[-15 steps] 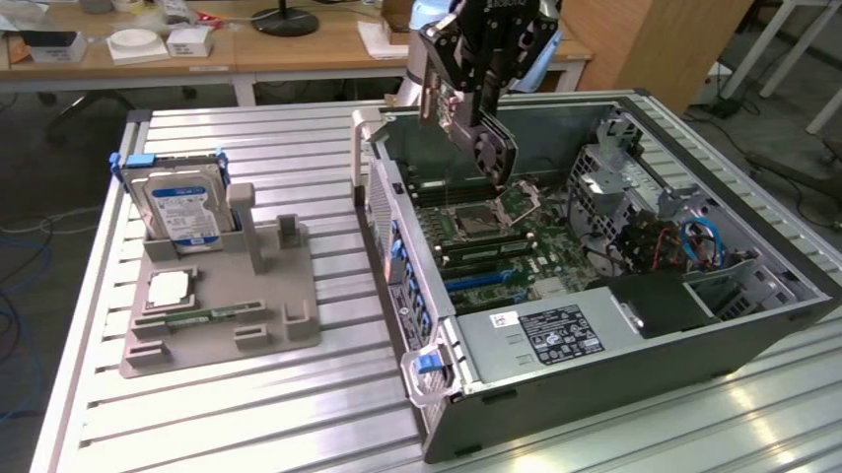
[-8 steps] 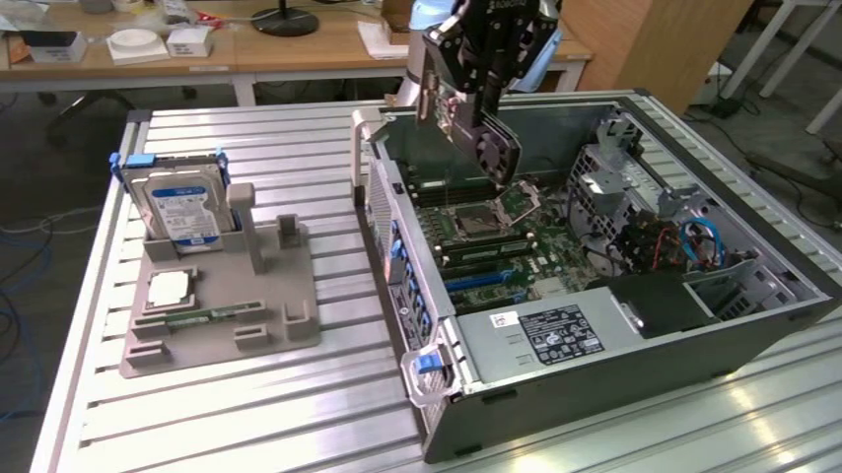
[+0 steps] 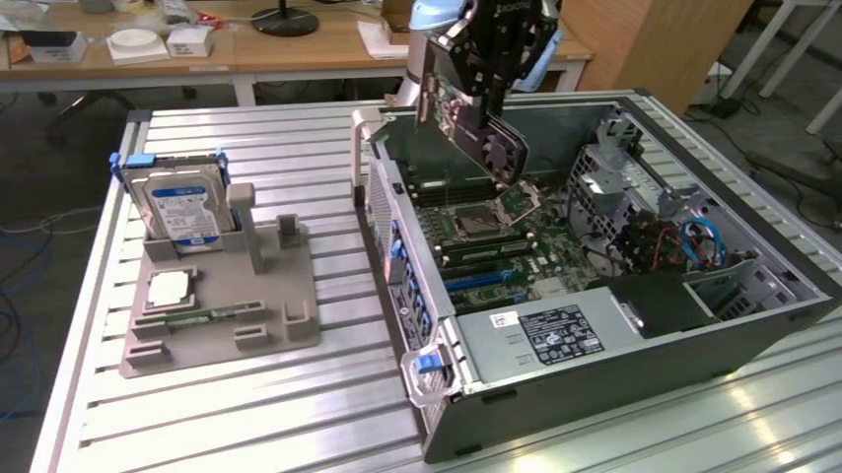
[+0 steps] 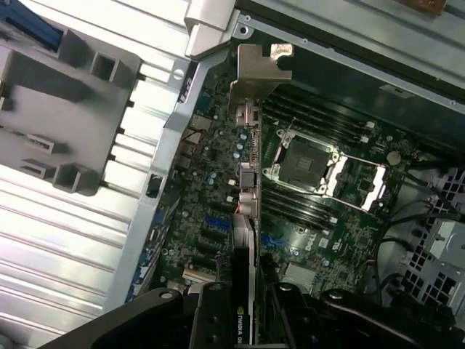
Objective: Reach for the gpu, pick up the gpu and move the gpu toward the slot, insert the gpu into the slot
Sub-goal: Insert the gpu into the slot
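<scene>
The gripper (image 4: 247,309) pinches the gpu (image 3: 480,128), tilted above the computer case (image 3: 736,325). Seemingly mid-transport; insertion needs its edge aligned over the blue slot (image 4: 218,222).

Bright room light; glare streaks on ribbed table (image 4: 65,247); computer case (image 3: 566,128) interior dim, shadowed.

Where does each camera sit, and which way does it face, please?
Exterior view: off the arm, high above the table, looking down at an angle on the open case and the fixture; of the robot, the arm end carrying the gpu.
Wrist view: on the wrist, looking down along the gpu onto the motherboard; the dark hand grips the card.
Shared: gpu, motherboard, case, fixture.
</scene>
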### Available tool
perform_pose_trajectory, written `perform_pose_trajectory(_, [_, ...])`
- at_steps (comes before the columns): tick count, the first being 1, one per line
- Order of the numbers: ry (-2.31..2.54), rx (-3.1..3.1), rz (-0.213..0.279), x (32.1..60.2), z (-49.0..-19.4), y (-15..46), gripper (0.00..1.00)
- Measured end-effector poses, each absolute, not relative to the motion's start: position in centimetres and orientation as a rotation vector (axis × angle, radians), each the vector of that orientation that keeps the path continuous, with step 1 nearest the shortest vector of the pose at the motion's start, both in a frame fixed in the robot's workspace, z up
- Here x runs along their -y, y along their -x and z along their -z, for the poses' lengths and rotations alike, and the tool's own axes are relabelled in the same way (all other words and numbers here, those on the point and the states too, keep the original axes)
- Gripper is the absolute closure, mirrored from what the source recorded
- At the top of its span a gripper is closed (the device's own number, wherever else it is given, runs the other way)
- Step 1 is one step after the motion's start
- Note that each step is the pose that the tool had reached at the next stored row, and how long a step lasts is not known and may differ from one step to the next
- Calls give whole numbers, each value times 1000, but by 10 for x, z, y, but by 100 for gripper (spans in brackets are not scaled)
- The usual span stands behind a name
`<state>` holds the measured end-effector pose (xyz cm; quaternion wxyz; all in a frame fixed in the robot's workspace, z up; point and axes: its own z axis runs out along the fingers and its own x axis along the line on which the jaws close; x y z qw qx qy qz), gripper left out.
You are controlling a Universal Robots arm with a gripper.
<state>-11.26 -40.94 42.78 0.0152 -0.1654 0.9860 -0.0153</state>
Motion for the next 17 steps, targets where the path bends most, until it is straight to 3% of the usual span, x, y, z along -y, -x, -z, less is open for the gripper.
perform_pose_trajectory(17, [705, -3028, 45, 410, -424, 103, 75])
